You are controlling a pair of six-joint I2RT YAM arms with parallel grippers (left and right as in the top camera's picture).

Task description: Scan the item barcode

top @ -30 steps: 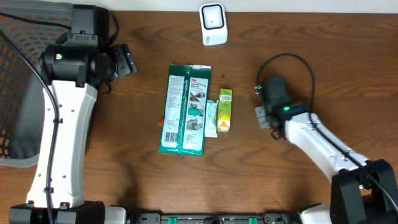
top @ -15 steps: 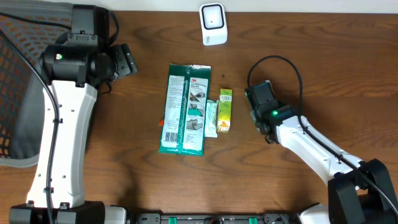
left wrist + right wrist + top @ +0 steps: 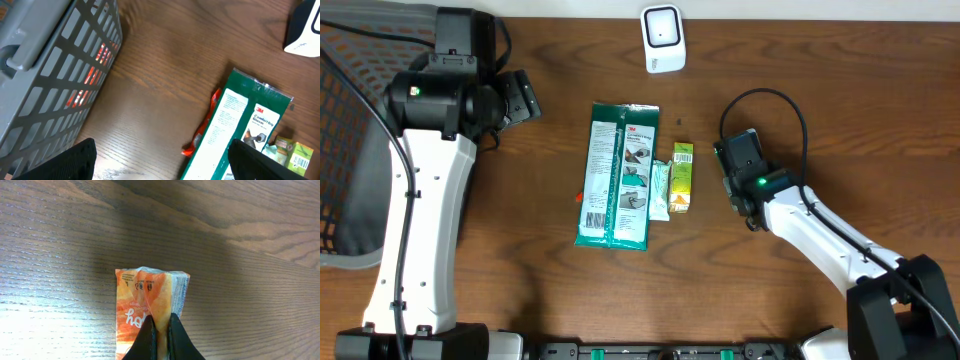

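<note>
Right wrist view gives me my only look at the orange packet (image 3: pixel 145 305). My right end effector (image 3: pixel 160 330) is clenched on its centre fold, with a sliver of orange showing between the tips. The packet's lower end is cut off by the frame edge and its print is too blurred to read, so I cannot tell whether a barcode sits on this face. From overhead the packet is wholly hidden beneath the right wrist, which sits at 3 o'clock from the yellow-green box (image 3: pixel 681 177). The scanner (image 3: pixel 662 38) stands at 12 o'clock on the bench (image 3: pixel 820 60), well apart from the wrist. My left end effector (image 3: pixel 162 147) hangs released, fingers wide apart, with only their ends in frame. At its 9 o'clock the grey basket (image 3: pixel 55 75) is cropped, and something red shows through the slats that I cannot identify. The green 3M pack (image 3: pixel 240 130) lies flat, partly cut off.
</note>
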